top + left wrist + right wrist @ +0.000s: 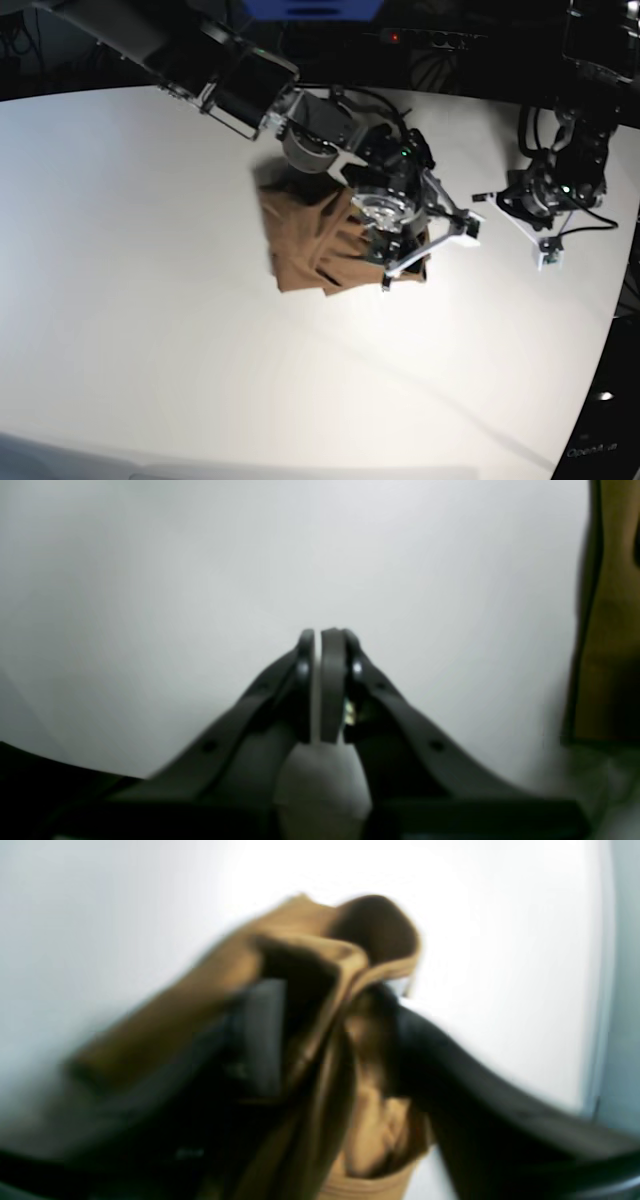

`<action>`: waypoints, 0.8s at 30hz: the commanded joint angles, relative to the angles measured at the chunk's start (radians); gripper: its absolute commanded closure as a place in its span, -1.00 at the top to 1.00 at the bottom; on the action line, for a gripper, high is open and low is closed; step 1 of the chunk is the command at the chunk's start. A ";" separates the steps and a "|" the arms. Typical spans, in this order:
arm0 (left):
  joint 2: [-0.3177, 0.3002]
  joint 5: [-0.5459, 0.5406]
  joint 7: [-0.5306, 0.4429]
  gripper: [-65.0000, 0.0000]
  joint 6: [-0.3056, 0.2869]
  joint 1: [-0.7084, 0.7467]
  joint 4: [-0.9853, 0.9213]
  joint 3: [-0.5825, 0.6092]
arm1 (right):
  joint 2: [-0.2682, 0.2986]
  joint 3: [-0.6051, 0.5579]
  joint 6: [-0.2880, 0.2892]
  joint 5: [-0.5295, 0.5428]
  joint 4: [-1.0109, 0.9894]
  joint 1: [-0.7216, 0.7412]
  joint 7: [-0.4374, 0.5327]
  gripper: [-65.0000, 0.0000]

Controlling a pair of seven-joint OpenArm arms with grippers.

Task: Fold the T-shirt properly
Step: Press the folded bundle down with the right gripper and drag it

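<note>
On the white surface (150, 300) lies one T-shirt (310, 245); right claw (420, 250) spread wide over its bunched edge, cloth between its fingers; left claw (320, 645) closed, empty, well apart.

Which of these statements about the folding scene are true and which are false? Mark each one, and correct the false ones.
1. The T-shirt lies on the white table. True.
2. The left gripper is shut with nothing between its fingers. True.
3. The left gripper is pressing down on the T-shirt. False: it is over bare table, with the cloth only at the edge of its wrist view.
4. The right gripper is over the T-shirt, with cloth bunched between its fingers. True.
5. The T-shirt is bright blue. False: it is tan-brown.
6. The T-shirt is spread out flat with both sleeves extended. False: it is gathered into a compact, creased bundle.
</note>
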 commanded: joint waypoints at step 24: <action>0.005 0.003 -0.032 -0.93 -0.001 0.046 0.116 -0.012 | 0.224 0.076 0.203 -0.011 0.179 0.033 0.145 1.00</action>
